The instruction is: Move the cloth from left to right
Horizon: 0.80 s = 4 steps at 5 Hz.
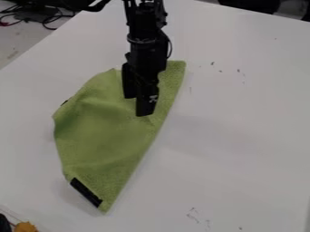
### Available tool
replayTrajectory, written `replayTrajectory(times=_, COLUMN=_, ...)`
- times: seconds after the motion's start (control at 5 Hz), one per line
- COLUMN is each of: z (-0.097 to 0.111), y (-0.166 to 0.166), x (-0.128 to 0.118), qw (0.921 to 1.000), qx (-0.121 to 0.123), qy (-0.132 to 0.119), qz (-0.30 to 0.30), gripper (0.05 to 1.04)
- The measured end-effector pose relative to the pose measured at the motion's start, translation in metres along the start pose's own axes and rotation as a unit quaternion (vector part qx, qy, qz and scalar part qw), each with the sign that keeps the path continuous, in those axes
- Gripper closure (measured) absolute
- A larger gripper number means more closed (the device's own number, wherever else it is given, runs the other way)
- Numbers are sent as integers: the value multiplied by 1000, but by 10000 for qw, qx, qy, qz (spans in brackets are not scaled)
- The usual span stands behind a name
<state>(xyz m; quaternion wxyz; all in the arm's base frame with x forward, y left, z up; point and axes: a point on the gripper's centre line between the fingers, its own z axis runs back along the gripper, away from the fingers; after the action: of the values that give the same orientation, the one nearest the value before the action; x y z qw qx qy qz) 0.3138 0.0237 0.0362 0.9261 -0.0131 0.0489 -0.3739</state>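
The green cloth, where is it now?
In the camera view, the green cloth lies left of centre on the white table, with the black gripper over its upper part and its lowest corner pointing toward the bottom edge.

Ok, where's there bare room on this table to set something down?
The widest bare stretch of the white tabletop lies right of the cloth in the picture, broken only by small marks. A smaller patch borders its left side, up to the table's edge. It is crowded where the gripper hangs over the cloth's upper part.
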Motion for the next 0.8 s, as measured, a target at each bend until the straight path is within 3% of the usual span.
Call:
replayTrajectory(times=0.2, z=-6, y=3, x=-13, qw=9933, qx=160, qy=-377, qz=-1076, gripper=84)
replayTrajectory(times=0.4, z=-16, y=7, x=-25, qw=9860, qx=193, qy=-666, qz=-1514, gripper=84)
replayTrajectory(times=0.6, z=-29, y=5, x=-33, qw=9850, qx=348, qy=-610, qz=-1573, gripper=84)
replayTrajectory(times=0.8, z=-35, y=0, x=-28, qw=9874, qx=630, qy=-367, qz=-1401, gripper=84)
